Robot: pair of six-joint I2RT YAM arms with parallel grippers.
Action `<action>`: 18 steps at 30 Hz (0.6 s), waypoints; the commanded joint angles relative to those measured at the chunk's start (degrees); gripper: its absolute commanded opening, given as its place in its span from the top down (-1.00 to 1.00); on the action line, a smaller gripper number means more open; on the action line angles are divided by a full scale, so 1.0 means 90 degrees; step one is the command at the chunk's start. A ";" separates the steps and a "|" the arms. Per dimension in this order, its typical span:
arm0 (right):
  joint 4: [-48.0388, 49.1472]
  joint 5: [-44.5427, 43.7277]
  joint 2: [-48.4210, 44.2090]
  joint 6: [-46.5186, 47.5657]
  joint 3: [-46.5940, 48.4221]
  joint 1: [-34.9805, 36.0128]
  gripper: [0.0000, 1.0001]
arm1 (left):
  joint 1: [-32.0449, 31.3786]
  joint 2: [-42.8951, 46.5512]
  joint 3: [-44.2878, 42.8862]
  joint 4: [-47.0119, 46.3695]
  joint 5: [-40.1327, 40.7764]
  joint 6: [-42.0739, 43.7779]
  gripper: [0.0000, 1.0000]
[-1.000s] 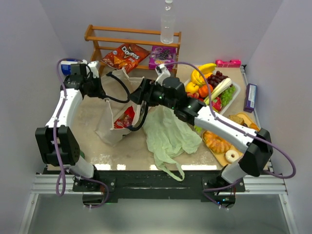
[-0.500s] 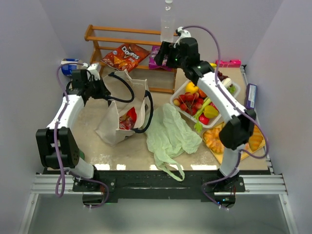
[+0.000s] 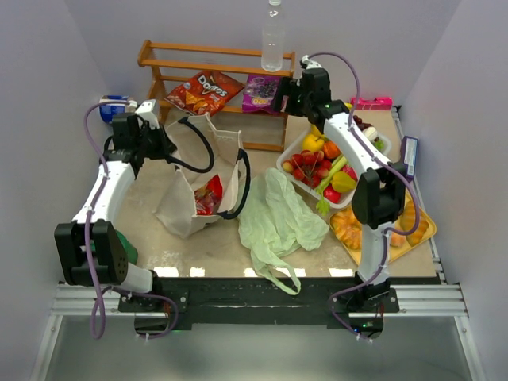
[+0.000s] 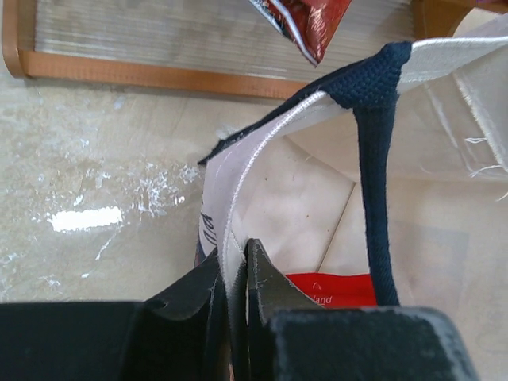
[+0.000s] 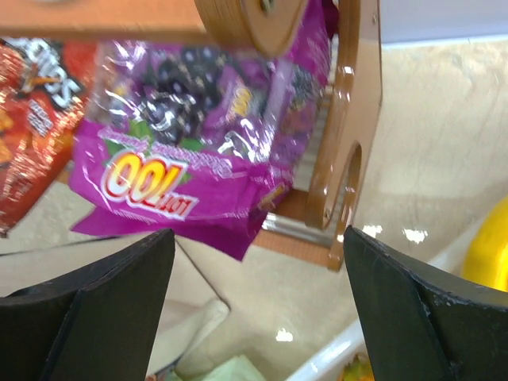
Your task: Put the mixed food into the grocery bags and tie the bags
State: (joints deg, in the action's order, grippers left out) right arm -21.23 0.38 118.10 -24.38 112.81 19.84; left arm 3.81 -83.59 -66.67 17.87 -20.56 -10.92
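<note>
The beige tote (image 3: 184,198) with black handles lies open at centre left, a red packet (image 3: 208,193) inside it. My left gripper (image 3: 155,143) is shut on the tote's rim (image 4: 238,210) and holds it up; the red packet (image 4: 337,290) shows below. The pale green plastic bag (image 3: 274,218) lies crumpled beside the tote. My right gripper (image 3: 287,94) is open and empty, just in front of the purple snack packet (image 3: 264,90) on the wooden rack; that packet (image 5: 190,151) fills the right wrist view. A red Doritos packet (image 3: 204,91) and a clear bottle (image 3: 273,40) also sit on the rack.
The wooden rack (image 3: 159,60) stands at the back. A white tray (image 3: 384,156) with fruit and vegetables and a wooden board (image 3: 425,234) with pastries lie at the right. A purple box (image 3: 408,157) and a pink item (image 3: 371,102) are by the right wall, a blue object (image 3: 109,105) at the back left.
My right arm has swung from over the tote back to the rack, stopping in front of the purple packet. My left gripper has kept its hold on the tote's rim and shifted slightly.
</note>
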 commanded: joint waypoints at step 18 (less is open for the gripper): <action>0.1002 0.0690 0.0539 -0.0786 0.0229 -0.0026 -0.38 | 0.0055 0.0274 0.0065 -0.0462 -0.0050 0.0090 0.66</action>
State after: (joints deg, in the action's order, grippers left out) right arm -12.80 5.78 122.26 -28.42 112.79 19.55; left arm 3.81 -82.89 -66.63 16.60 -20.64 -10.90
